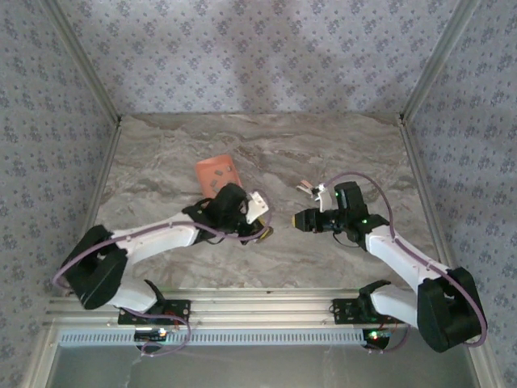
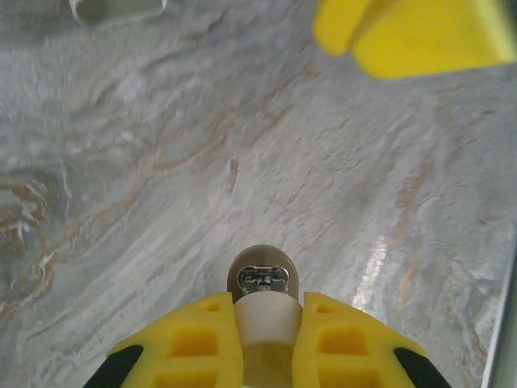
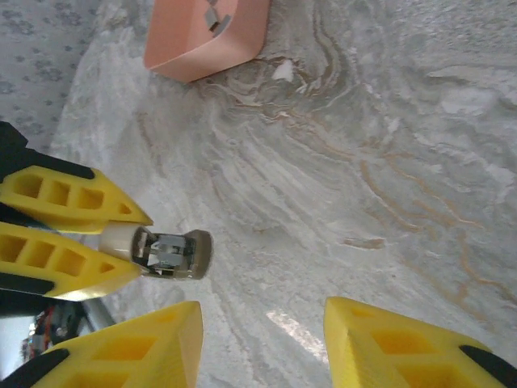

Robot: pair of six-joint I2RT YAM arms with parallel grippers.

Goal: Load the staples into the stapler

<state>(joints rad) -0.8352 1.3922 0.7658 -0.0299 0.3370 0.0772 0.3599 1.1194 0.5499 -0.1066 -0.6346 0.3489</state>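
My left gripper [image 2: 266, 305] is shut on the stapler [image 2: 259, 279], a small grey-silver piece seen end-on, its tip sticking out past the yellow fingers above the marble table. In the right wrist view the stapler [image 3: 170, 252] juts out from the left gripper [image 3: 121, 238] at the left edge. My right gripper [image 3: 262, 311] stands open facing it, a short gap away, with nothing between its fingers. From above, the left gripper [image 1: 265, 233] and the right gripper [image 1: 297, 219] nearly meet at mid-table. A small grey strip of staples [image 3: 214, 14] lies in the salmon-orange tray [image 3: 202, 48].
The salmon-orange tray [image 1: 216, 174] sits just behind the left arm's wrist. A small white scrap [image 3: 283, 71] lies on the marble table [image 1: 266, 145] near the tray. Patterned walls close in the table on three sides, with a metal rail [image 1: 258, 305] along the near edge.
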